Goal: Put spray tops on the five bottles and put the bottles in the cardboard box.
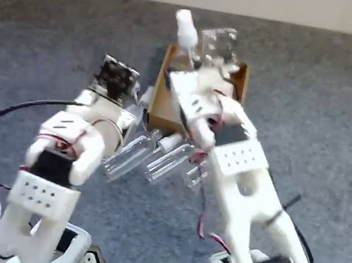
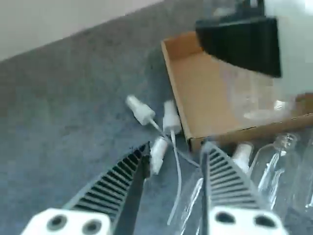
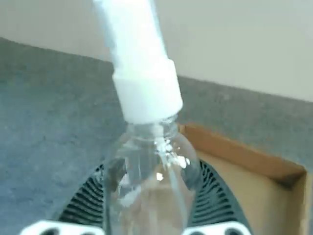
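Right gripper (image 3: pixel 151 200) pinches a clear bottle (image 3: pixel 146 171) by its body, fingers clamped on both sides. Spray top (image 3: pixel 142 83) already on, bottle held over the cardboard box (image 3: pixel 244 156). Left gripper (image 2: pixel 176 149) fingers partly open, holding nothing, above loose spray tops (image 2: pixel 142 110) lying just beside the box. Uncapped bottles (image 1: pixel 128 154) lie on the carpet by the box's near wall.

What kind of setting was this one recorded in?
Probably an indoor robot test bench: grey carpet-like surface meeting a pale wall, two white arms, and a cardboard box with clear bottles beside it.
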